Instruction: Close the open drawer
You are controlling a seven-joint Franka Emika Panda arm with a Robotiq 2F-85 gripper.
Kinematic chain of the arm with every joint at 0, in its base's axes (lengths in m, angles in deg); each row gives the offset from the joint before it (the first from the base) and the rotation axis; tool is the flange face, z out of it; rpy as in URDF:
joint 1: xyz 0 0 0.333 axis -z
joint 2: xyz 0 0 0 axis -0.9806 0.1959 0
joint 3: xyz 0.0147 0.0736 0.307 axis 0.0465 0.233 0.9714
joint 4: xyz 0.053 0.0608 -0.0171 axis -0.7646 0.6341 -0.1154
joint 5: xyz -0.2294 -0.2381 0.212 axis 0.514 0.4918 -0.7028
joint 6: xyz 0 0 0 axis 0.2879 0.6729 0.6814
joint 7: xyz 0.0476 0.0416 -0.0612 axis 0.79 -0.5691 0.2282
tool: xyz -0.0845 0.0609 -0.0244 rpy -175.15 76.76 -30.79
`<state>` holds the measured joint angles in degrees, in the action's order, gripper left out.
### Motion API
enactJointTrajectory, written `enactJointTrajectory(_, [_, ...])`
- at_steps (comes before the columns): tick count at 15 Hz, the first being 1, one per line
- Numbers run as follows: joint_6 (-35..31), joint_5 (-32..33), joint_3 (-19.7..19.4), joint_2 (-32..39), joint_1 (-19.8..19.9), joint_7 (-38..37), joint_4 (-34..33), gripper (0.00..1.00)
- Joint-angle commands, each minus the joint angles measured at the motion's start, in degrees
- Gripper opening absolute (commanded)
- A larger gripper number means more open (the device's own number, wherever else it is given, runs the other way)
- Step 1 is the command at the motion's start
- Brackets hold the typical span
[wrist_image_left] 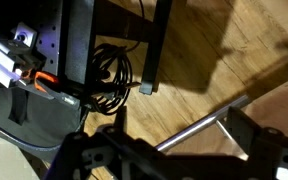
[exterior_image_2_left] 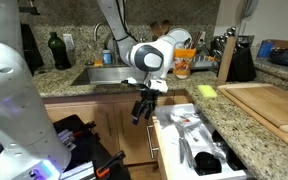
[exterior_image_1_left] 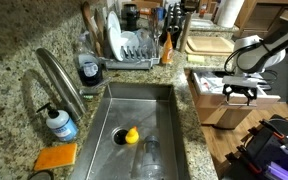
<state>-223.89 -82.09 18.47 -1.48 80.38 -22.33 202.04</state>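
The drawer stands pulled out from the counter to the right of the sink, with tan wooden sides and pale items inside. In an exterior view it holds white and dark utensils. My gripper hangs at the drawer's outer front end, just in front of the front panel. In the wrist view its dark fingers are spread apart. The drawer's metal bar handle runs slantwise between them above the wooden floor. The gripper is open and holds nothing.
A steel sink holds a yellow item. A faucet, soap bottle, orange sponge and dish rack surround it. A cutting board lies on the counter. Black equipment with cables stands on the floor.
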Motion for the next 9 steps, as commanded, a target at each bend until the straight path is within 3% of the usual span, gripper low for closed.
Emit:
enactJointTrajectory(1, [-1.08, 0.49, -0.77, 3.0, 0.78, -3.05, -1.59, 1.0])
enactJointTrajectory(5, [-4.6, -1.04, -3.03, 6.95, 2.7, -5.27, -3.06, 1.0])
enactJointTrajectory(7, [-8.92, 2.32, -5.05, 6.64, 1.87, -8.71, -2.41, 1.0])
enactJointTrajectory(9, [-14.06, 10.96, -8.82, 6.83, -0.91, -16.45, -1.94, 1.0])
